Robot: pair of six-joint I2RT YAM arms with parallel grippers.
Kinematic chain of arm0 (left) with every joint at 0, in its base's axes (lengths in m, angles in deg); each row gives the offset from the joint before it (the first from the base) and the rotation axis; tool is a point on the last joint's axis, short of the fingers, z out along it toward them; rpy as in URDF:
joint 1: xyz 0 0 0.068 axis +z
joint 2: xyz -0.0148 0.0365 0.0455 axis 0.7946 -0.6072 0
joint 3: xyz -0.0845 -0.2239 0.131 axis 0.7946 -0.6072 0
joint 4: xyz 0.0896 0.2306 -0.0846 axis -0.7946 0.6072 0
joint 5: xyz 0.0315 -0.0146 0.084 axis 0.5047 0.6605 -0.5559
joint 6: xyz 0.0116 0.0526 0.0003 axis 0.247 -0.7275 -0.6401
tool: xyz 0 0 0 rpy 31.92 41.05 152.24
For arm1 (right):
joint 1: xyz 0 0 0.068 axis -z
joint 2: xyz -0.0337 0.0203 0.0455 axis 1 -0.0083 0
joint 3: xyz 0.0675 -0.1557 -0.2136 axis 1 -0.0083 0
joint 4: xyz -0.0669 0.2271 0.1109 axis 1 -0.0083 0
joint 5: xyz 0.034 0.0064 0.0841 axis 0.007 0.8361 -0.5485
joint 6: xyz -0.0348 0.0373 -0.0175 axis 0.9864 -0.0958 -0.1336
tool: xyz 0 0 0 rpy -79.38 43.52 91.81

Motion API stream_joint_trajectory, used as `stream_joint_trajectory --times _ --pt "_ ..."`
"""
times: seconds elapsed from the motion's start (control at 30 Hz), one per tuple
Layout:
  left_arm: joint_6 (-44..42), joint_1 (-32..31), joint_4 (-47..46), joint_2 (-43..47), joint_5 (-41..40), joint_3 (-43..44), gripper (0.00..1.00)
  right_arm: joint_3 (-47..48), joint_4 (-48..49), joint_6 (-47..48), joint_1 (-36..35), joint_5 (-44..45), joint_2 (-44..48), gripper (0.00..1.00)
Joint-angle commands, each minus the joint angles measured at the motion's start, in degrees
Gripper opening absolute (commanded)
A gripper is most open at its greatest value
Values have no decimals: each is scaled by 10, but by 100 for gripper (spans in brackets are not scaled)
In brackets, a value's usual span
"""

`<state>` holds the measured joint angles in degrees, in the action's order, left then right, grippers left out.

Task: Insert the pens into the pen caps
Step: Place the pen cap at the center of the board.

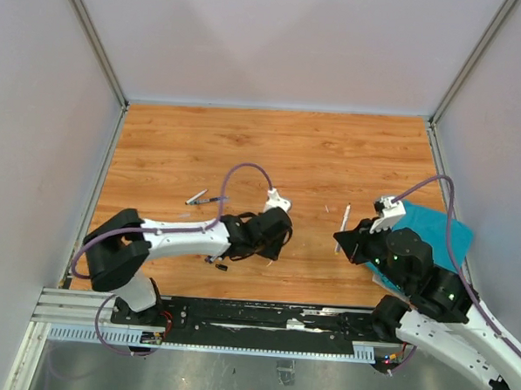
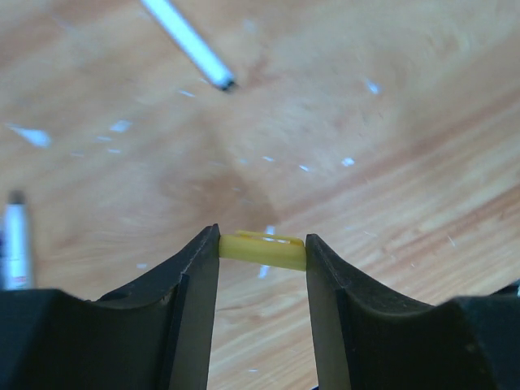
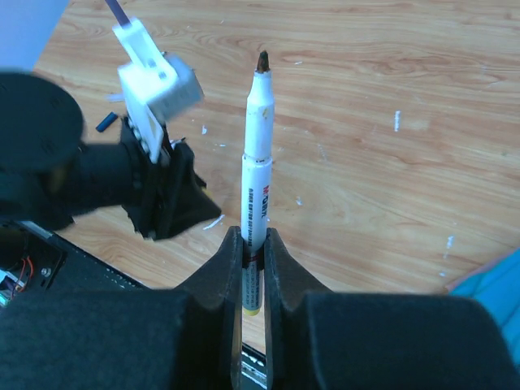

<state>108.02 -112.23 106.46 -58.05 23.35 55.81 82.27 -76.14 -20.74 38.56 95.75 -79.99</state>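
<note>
The right gripper (image 3: 254,240) is clamped on the lower barrel of a white pen (image 3: 258,138). Its bare dark tip points away from the fingers, and the barrel carries small printed lettering and a yellow butt end. In the top view, pen and gripper sit right of centre over the wooden table (image 1: 246,142), beside the teal cloth (image 1: 438,230). The left gripper (image 2: 262,244) pinches a short yellow pen cap (image 2: 262,250) crosswise between its jaws, near the table's middle. Another pen (image 1: 197,197) lies loose to its left.
</note>
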Motion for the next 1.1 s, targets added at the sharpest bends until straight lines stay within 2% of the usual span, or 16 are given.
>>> stream_joint_trajectory --times 0.0,0.17,0.37,0.57,0.83,1.07 --pt "27 -57 15 -71 -14 33 36 30 -70 11 -8 56 34 2" --pt "35 -79 -1 -106 -5 38 38 42 -105 7 -8 77 63 2" --pt "39 -83 3 -120 -8 39 49 44 -126 3 -8 83 74 2" --pt "36 -83 9 -92 -19 38 61 42 -128 2 -8 85 74 2" --pt "5 -83 -15 18 -38 13 64 29 -115 -20 -8 84 76 1" --pt "-29 -83 -164 163 10 -95 67 -13 -27 -57 -8 40 60 1"
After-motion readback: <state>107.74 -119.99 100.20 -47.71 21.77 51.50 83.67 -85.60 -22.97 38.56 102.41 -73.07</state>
